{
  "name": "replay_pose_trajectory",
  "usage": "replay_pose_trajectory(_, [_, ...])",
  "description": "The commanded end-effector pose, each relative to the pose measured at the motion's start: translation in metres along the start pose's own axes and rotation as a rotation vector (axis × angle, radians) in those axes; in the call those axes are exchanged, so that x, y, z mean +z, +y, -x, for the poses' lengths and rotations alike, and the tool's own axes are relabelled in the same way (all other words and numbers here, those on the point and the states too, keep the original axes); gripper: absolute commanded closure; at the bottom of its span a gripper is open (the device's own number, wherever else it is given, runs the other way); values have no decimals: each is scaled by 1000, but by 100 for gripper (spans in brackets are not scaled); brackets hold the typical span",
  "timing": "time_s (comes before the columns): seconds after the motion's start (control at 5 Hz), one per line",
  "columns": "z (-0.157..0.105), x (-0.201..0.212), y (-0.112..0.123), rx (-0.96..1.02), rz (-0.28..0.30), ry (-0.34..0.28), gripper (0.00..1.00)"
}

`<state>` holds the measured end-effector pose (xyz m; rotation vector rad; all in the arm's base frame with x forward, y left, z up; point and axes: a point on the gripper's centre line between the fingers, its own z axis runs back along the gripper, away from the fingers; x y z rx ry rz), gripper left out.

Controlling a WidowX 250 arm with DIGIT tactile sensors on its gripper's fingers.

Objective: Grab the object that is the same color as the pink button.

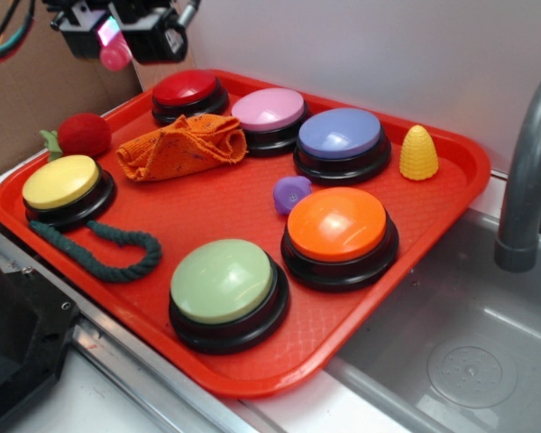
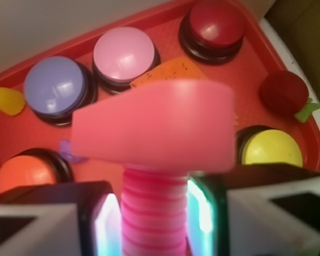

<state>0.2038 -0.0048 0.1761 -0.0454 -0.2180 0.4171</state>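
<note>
My gripper (image 1: pixel 115 41) hangs high above the tray's back left corner, shut on the pink toy bolt (image 1: pixel 114 54). In the wrist view the bolt (image 2: pixel 154 128) fills the middle: its ribbed shaft sits clamped between my two fingers (image 2: pixel 104 224) and its blocky head points down toward the tray. The pink button (image 1: pixel 269 110) stands at the back of the red tray (image 1: pixel 252 203), between the red button (image 1: pixel 186 89) and the purple button (image 1: pixel 340 135). From the wrist camera the pink button (image 2: pixel 124 53) shows beyond the bolt's head.
Also on the tray: an orange cloth (image 1: pixel 182 147), a small purple lump (image 1: pixel 291 193), a yellow corn toy (image 1: pixel 419 152), orange (image 1: pixel 337 225), green (image 1: pixel 222 281) and yellow (image 1: pixel 61 182) buttons, a green rope (image 1: pixel 97 248) and a red ball (image 1: pixel 84 133). A sink with grey faucet (image 1: pixel 526 171) lies right.
</note>
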Motion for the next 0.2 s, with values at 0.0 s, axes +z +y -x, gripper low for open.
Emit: replay_pose_trajectory(0.0, [-36, 0, 23, 87, -21, -46, 100])
